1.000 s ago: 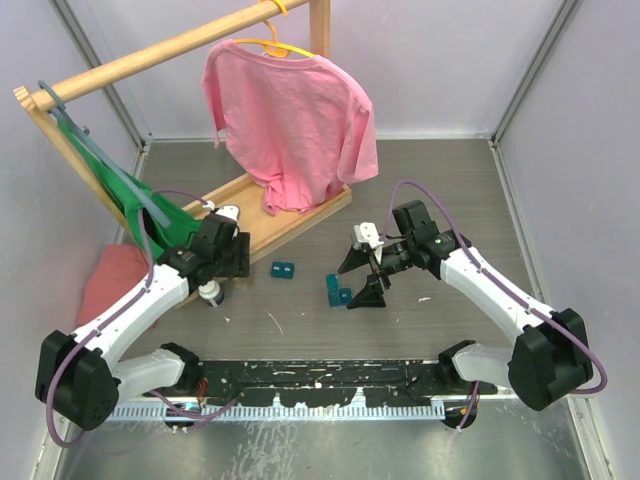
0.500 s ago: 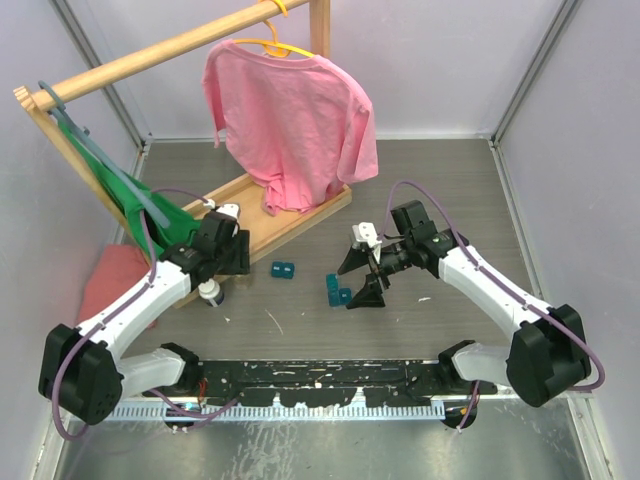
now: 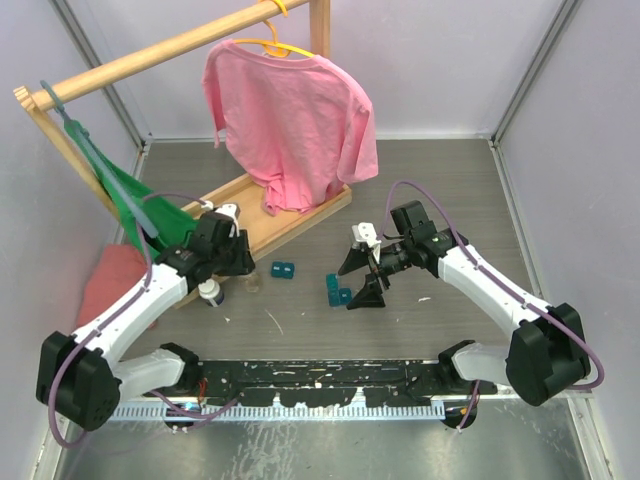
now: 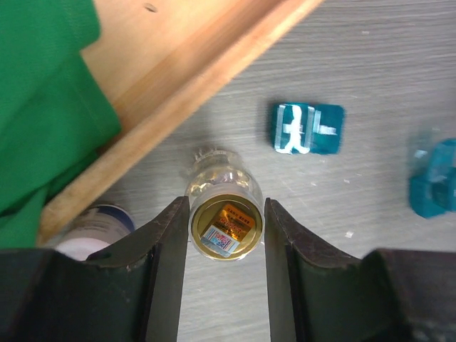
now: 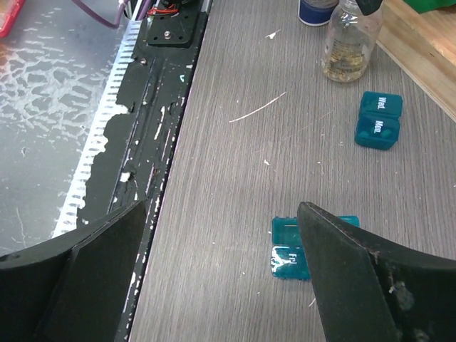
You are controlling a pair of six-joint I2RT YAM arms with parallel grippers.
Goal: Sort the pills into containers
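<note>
My left gripper (image 3: 238, 268) is shut on the near end of a clear pill bottle (image 4: 222, 206) with a gold rim. The bottle also shows in the top view (image 3: 250, 284) and the right wrist view (image 5: 346, 44), where yellowish contents lie in it. One teal container (image 3: 284, 269) with shut lids lies just right of the bottle, also in both wrist views (image 4: 306, 128) (image 5: 378, 120). The second teal container (image 3: 338, 291) lies under my right gripper (image 3: 349, 286), which is wide open and empty above it. That container (image 5: 291, 248) is partly hidden by one finger (image 5: 349, 278).
A white and blue jar (image 3: 209, 293) stands left of the bottle, against the wooden rack base (image 3: 290, 222). A pink shirt (image 3: 295, 115) and a green garment (image 3: 140, 210) hang from the rack. A red cloth (image 3: 105, 280) lies at far left. A black strip (image 3: 320, 380) runs along the near edge.
My left gripper has shifted slightly, and the clear bottle now shows beside its tip in the top view. The right arm has not moved.
</note>
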